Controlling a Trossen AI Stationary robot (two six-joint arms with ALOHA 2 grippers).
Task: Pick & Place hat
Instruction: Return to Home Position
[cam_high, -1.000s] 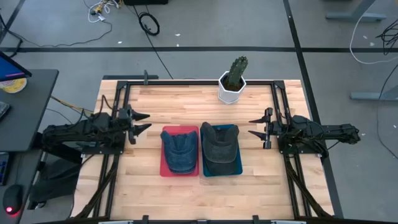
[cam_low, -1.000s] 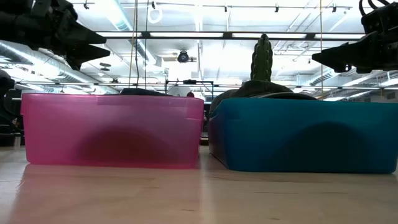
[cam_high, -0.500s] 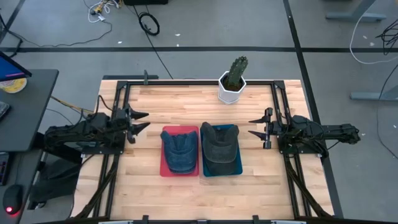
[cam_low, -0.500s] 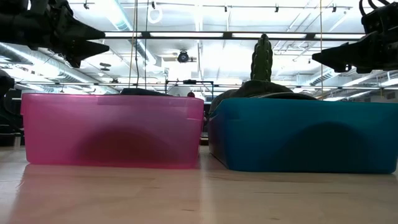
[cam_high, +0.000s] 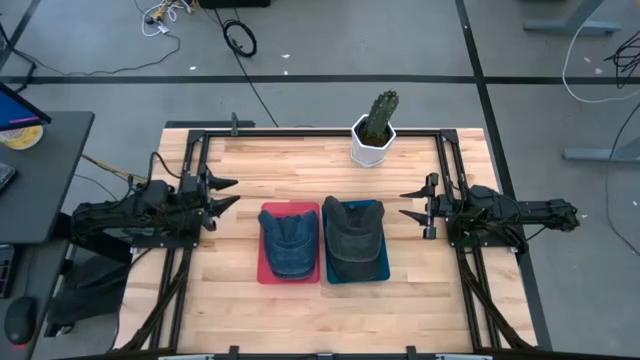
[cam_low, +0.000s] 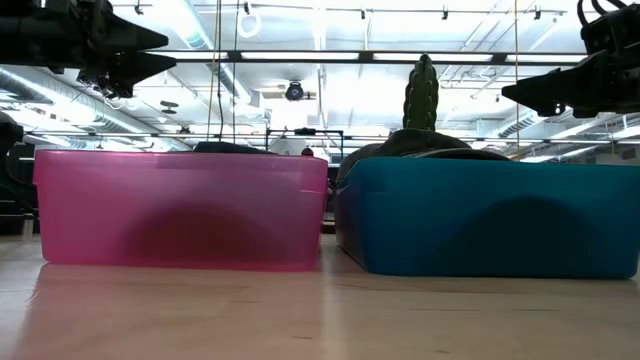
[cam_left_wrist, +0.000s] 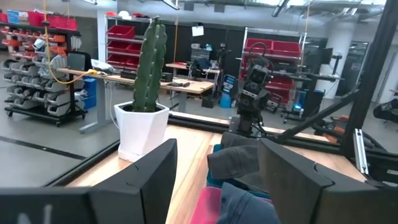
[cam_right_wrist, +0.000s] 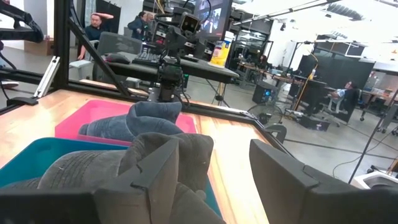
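A blue denim hat (cam_high: 290, 243) lies in a pink bin (cam_high: 265, 272). A dark grey hat (cam_high: 354, 238) lies in a teal bin (cam_high: 380, 272) right beside it. In the low view the pink bin (cam_low: 180, 208) and the teal bin (cam_low: 490, 218) stand side by side, and the grey hat (cam_low: 420, 145) rises above its rim. My left gripper (cam_high: 232, 193) hovers open to the left of the pink bin, above the table. My right gripper (cam_high: 408, 203) hovers open to the right of the teal bin. Each wrist view shows open fingers with both hats beyond them.
A potted cactus (cam_high: 375, 125) stands at the table's far edge behind the bins and also shows as the cactus (cam_left_wrist: 146, 93) in the left wrist view. Bare wood lies near the front edge (cam_high: 320, 315). People sit in the room behind the table (cam_right_wrist: 96, 28).
My left gripper has risen a little, staying open. The hats, the bins and my right arm have kept still.
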